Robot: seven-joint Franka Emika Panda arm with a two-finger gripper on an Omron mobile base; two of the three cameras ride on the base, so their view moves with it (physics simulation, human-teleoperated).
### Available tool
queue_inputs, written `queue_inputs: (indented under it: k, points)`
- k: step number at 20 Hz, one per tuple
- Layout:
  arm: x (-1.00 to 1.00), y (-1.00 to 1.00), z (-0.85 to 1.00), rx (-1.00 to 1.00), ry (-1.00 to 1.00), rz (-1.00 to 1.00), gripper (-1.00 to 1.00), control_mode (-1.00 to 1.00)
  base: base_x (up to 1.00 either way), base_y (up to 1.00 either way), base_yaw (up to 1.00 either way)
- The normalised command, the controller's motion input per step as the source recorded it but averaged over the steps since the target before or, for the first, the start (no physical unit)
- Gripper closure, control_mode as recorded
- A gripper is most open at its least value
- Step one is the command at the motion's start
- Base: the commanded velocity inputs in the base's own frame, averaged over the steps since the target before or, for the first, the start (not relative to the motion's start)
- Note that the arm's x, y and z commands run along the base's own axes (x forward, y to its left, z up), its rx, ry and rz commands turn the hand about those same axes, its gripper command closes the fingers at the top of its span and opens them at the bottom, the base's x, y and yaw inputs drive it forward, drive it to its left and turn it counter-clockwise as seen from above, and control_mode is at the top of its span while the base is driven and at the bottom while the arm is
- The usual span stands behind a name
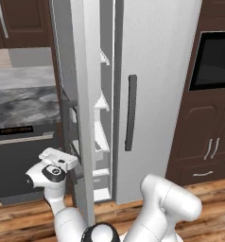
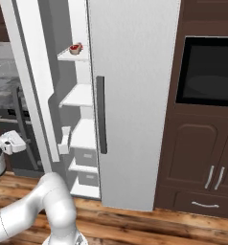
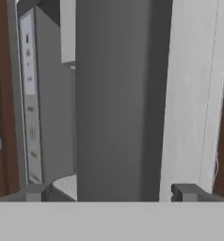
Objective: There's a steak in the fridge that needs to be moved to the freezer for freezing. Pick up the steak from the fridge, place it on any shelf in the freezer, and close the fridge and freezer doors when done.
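The steak (image 2: 76,48) lies on the top freezer (image 2: 80,124) shelf, upper left of the right base view. The freezer door (image 1: 83,108) stands ajar; the fridge door (image 1: 152,94) is closed. The tool (image 3: 114,193), fingers apart and empty, sits at that door's edge.
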Motion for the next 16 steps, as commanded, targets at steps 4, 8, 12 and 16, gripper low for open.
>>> queue_inputs:
  k: [4, 8, 12, 16]
  points:
    - [0.30, -0.56, 0.01, 0.06, 0.00, -0.11, -1.00, -1.00, 0.00, 0.00, 0.00]
    - [0.38, -0.52, 0.03, 0.06, 0.00, -0.11, -1.00, -1.00, 0.00, 0.00, 0.00]
    - [0.41, -0.55, 0.08, 0.08, 0.00, -0.11, -1.00, -1.00, 0.00, 0.00, 0.00]
    - [0.31, -0.69, 0.09, 0.11, 0.00, -0.09, -1.00, -1.00, 0.00, 0.00, 0.00]
